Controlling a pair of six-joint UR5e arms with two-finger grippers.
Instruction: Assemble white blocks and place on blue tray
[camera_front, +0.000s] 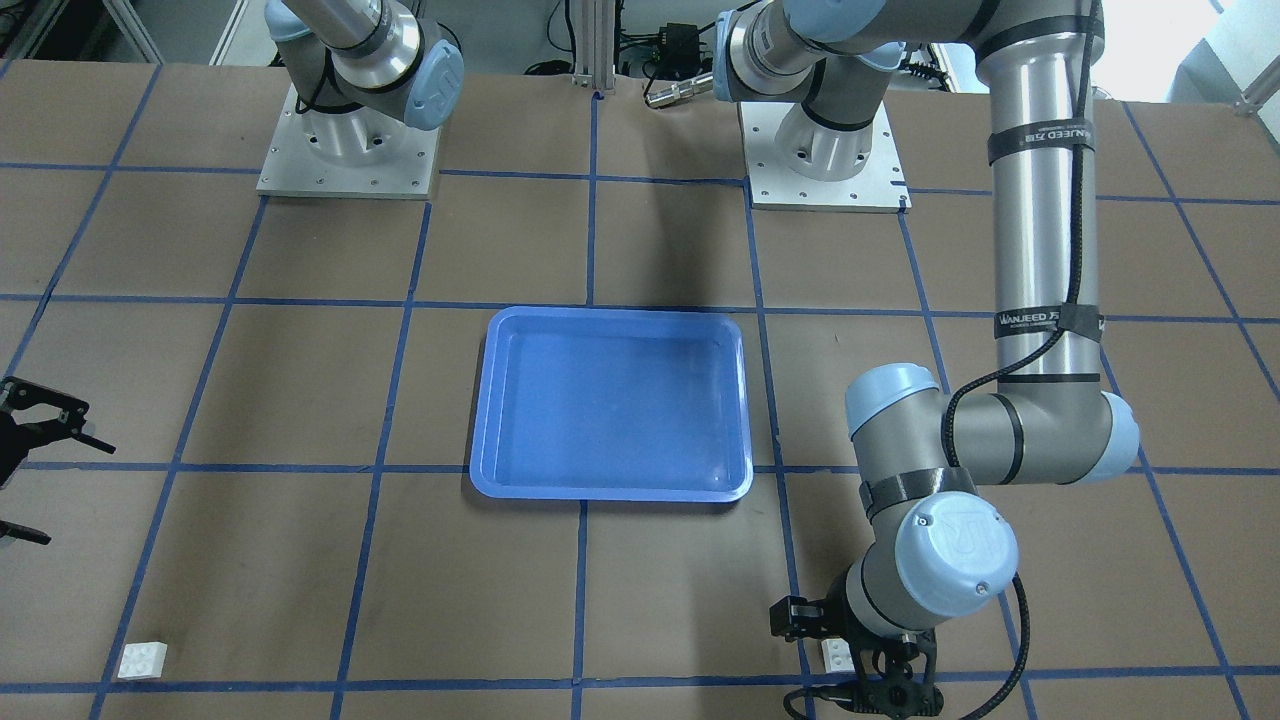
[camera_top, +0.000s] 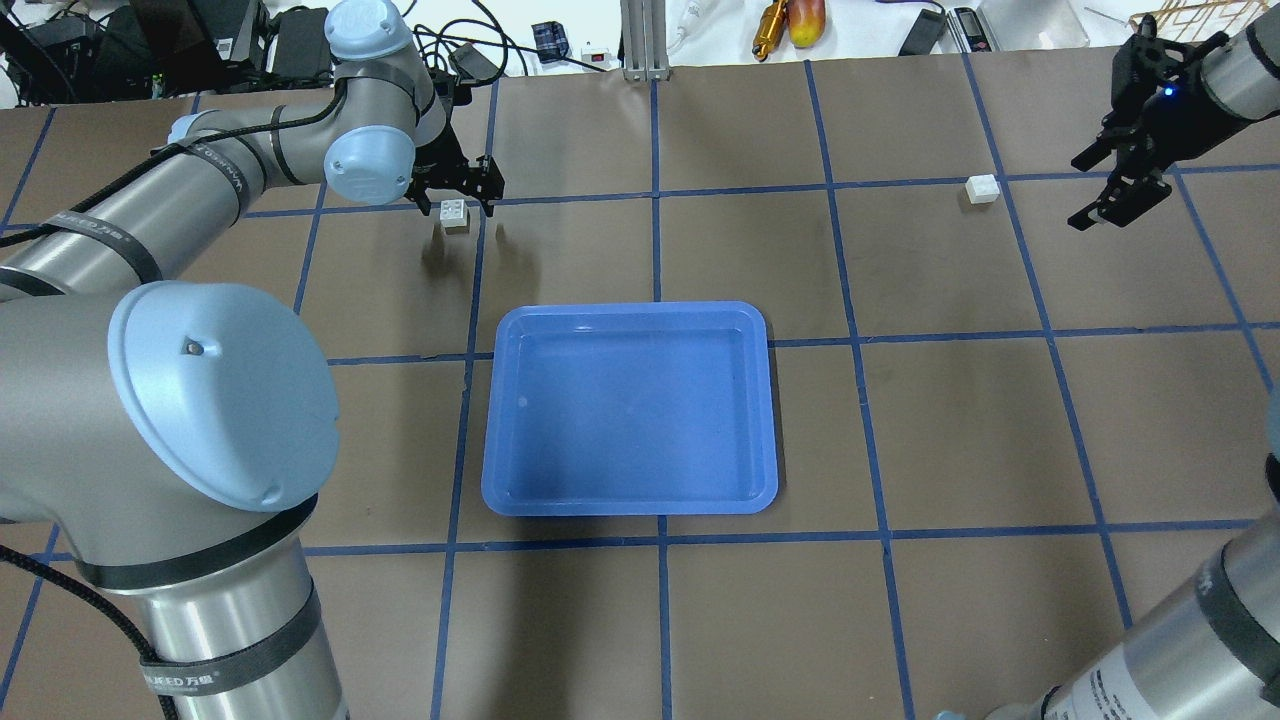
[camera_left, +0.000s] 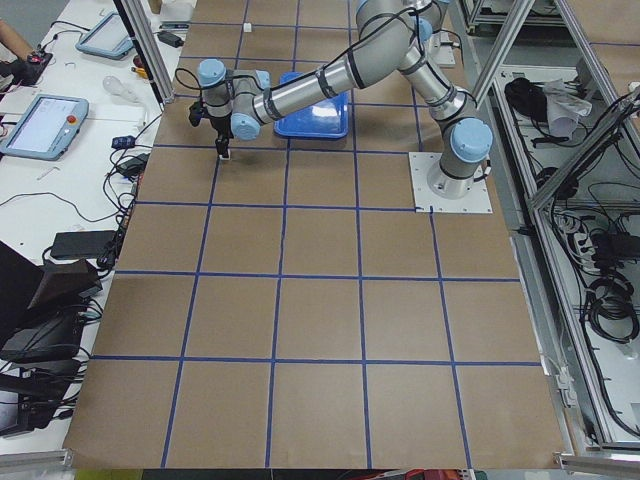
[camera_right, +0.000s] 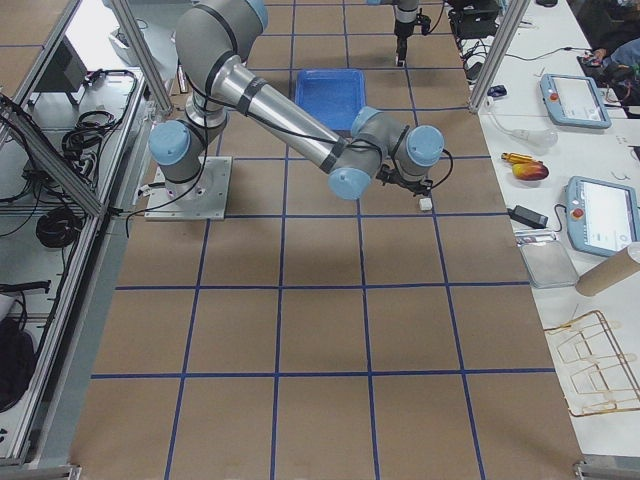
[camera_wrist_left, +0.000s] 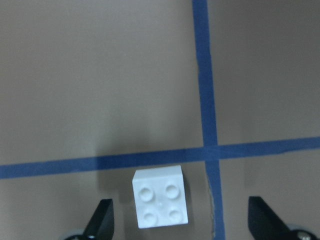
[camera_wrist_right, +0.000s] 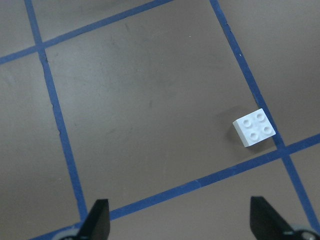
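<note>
left gripper (camera_top: 455, 192): upper left of overhead view, jaws spread wide, gripping nothing.
left fingers (camera_wrist_left: 102, 222): in the left wrist view the tips sit in the bottom corners, one on each side of a block, neither touching it.
block A (camera_wrist_left: 160, 198): studs up, flat on the table (camera_top: 900, 430), just below a blue tape line (camera_wrist_left: 75, 167) and beside a tape crossing; closer to the frame-left finger.
right gripper (camera_top: 1090, 190): upper right of overhead view, jaws wide apart, nothing held.
block B (camera_top: 982, 188): on the table just frame-left of the right gripper, at a tape line; in the right wrist view it is at mid-right, studs up, ahead of the fingertips and not between them.
blue tray (camera_top: 630, 420): centre of overhead view, flat on the table.
blocks vs tray: both on the table outside it, unjoined, well apart, one off each upper corner of the tray.
</note>
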